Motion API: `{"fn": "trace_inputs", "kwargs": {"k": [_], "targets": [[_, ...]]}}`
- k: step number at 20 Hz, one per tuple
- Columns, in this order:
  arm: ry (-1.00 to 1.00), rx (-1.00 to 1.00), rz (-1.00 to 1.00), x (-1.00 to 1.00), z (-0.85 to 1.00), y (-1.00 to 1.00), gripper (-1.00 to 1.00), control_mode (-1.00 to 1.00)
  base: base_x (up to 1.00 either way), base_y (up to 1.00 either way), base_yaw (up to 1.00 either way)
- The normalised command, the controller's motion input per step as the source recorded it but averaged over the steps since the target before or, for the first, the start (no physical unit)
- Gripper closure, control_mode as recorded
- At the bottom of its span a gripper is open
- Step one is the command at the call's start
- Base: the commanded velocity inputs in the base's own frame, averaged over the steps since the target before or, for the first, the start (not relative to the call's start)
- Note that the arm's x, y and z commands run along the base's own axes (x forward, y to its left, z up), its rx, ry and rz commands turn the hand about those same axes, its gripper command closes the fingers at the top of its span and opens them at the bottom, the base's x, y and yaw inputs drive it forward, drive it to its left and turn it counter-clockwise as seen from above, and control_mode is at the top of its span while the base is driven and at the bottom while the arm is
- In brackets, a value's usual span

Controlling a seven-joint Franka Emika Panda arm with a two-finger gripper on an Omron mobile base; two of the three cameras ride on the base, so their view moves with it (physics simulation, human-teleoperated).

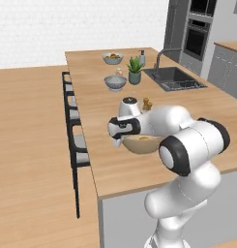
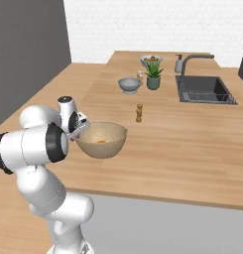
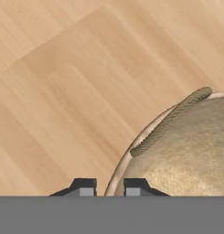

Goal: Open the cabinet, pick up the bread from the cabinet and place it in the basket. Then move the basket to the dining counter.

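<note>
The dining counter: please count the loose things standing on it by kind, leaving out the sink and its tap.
Bowl-shaped vessels: 3, the basket, the grey bowl, the fruit bowl
Potted plants: 1, the plant
Bottles: 1, the soap bottle
Small brown grinders: 1, the grinder
Total: 6

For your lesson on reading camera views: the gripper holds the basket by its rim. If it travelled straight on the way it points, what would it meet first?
The gripper, shut on the rim of the basket, points down at the dining counter. Bare wood appears to be the first thing met; the gap is unclear.
</note>
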Motion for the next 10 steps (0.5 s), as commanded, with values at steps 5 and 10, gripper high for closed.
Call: {"fn": "trace_inputs", "kwargs": {"k": [5,10], "targets": [[0.0,0.03,0.0,0.1,-0.29,0.04,1.0,-1.0,0.0,0.0,0.0],[-0.09,0.0,0.0,-0.39,0.38,0.04,-1.0,-1.0,0.0,0.0,0.0]]}}
